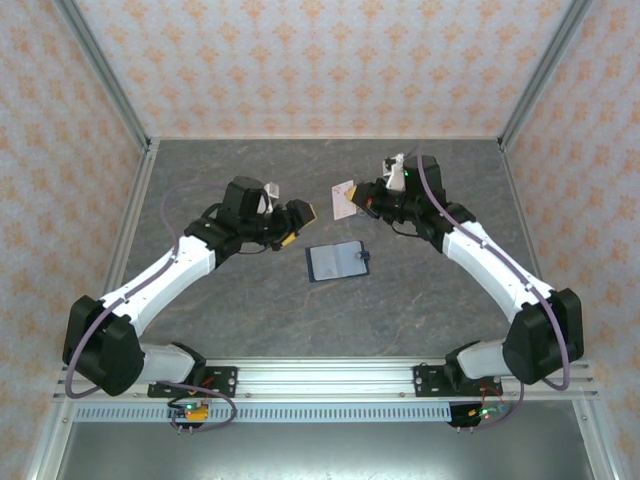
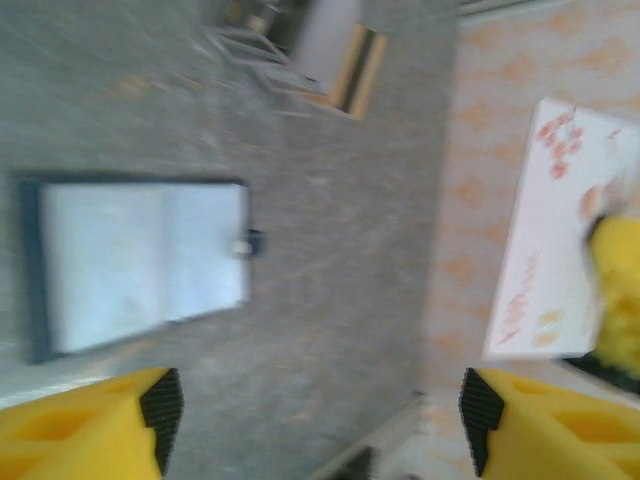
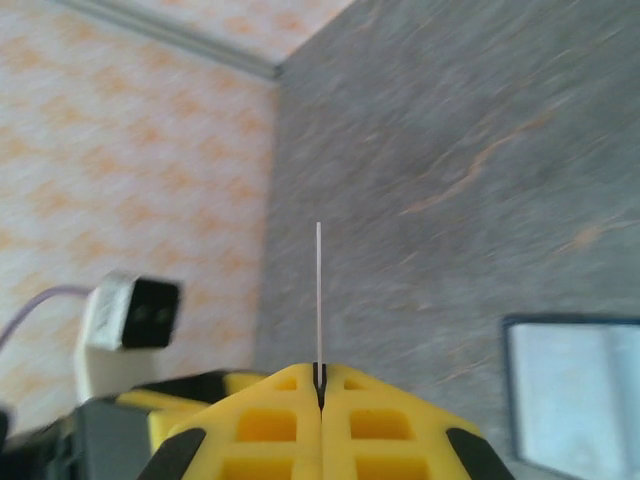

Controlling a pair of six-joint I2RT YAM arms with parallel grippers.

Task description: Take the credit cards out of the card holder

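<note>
The navy card holder (image 1: 337, 262) lies open on the grey table between the arms, its paler inside facing up (image 2: 140, 265) (image 3: 575, 390). My right gripper (image 1: 362, 203) is shut on a white credit card (image 1: 344, 199) with red marks and holds it in the air beyond the holder. That card appears edge-on as a thin line (image 3: 318, 290) rising from the closed yellow jaws of my right gripper (image 3: 320, 385). My left gripper (image 1: 298, 225) hovers left of the card, open, with nothing between its fingers (image 2: 320, 410). The card (image 2: 555, 230) sits at the right of the left wrist view.
A striped white, tan and black thing (image 2: 345, 60) shows at the top edge of the left wrist view. Patterned walls close off the table (image 1: 250, 310) at the back and sides. A metal rail (image 1: 330, 378) runs along the near edge.
</note>
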